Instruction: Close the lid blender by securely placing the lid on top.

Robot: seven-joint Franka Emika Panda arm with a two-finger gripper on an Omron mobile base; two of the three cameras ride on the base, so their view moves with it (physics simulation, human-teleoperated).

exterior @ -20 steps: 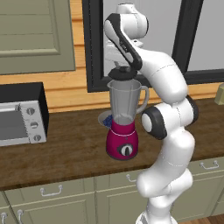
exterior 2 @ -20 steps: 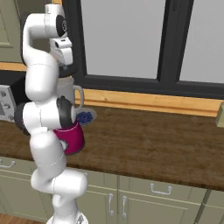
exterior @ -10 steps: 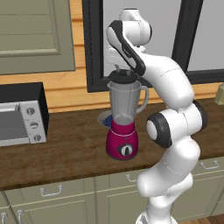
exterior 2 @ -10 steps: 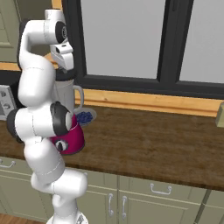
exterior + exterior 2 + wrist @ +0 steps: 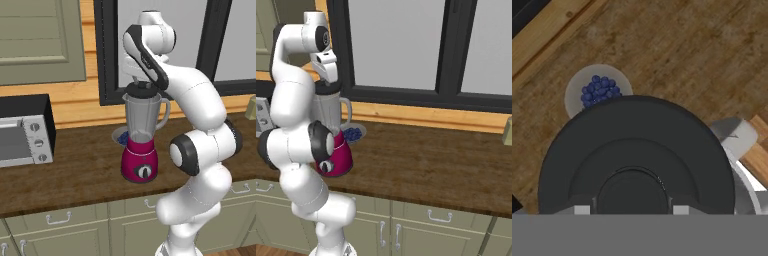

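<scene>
The blender [image 5: 141, 150] stands on the wooden counter, a magenta base under a tall clear jar [image 5: 330, 114] with a side handle. The black lid [image 5: 143, 92] is held level just above the jar's mouth. My gripper [image 5: 143, 83] comes straight down from above and is shut on the lid's raised centre knob. In the hand view the lid [image 5: 637, 145] spreads wide below the hand, with the gripper [image 5: 632, 210] clamped on either side of the knob and the jar's handle [image 5: 734, 134] sticking out to the right.
A bluish plate of blueberries [image 5: 598, 91] lies on the counter just behind the blender [image 5: 336, 157]. A silver and black toaster oven [image 5: 22, 132] stands at the left. Window frame and wooden sill run along the back wall [image 5: 421, 112].
The gripper and lid have moved down towards the jar's mouth. The arm's elbow has dropped a little and swung slightly outward.
</scene>
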